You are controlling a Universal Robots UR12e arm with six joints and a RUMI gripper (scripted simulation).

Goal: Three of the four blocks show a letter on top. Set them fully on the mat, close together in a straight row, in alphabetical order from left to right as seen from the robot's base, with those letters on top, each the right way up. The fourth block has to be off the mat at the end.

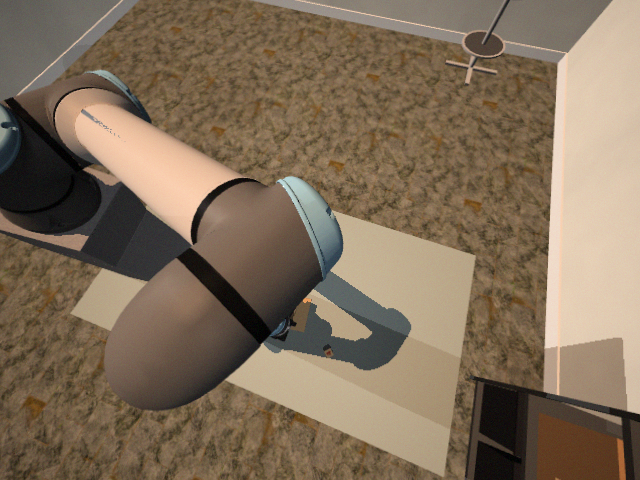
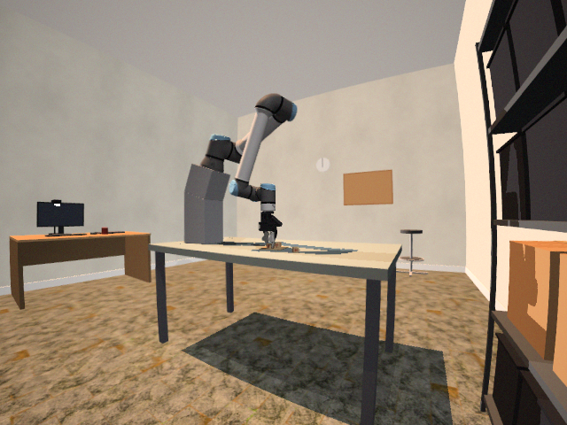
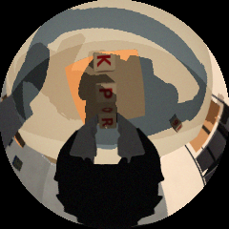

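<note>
In the wrist view three lettered blocks stand in a close straight row on the orange mat [image 3: 125, 81]: K [image 3: 103, 62] farthest, P [image 3: 104, 93] in the middle and R [image 3: 106, 118] nearest. My gripper [image 3: 108, 114] is shut on the R block, which sits low at the mat. The fourth block [image 3: 176, 123] lies on the table to the right, off the mat; it also shows in the top view [image 1: 327, 350] and the exterior view [image 2: 296, 250]. In the top view the arm hides the gripper and most of the mat [image 1: 302, 314]. In the exterior view the gripper [image 2: 270, 238] points straight down at the table.
The pale table [image 1: 382, 304] carries the mat under the arm's shadow. The robot's grey pedestal [image 2: 205, 205] stands at the table's back left. A dark shelf with a cardboard box [image 2: 533, 292] stands to the right, and a stool [image 2: 411, 249] stands behind.
</note>
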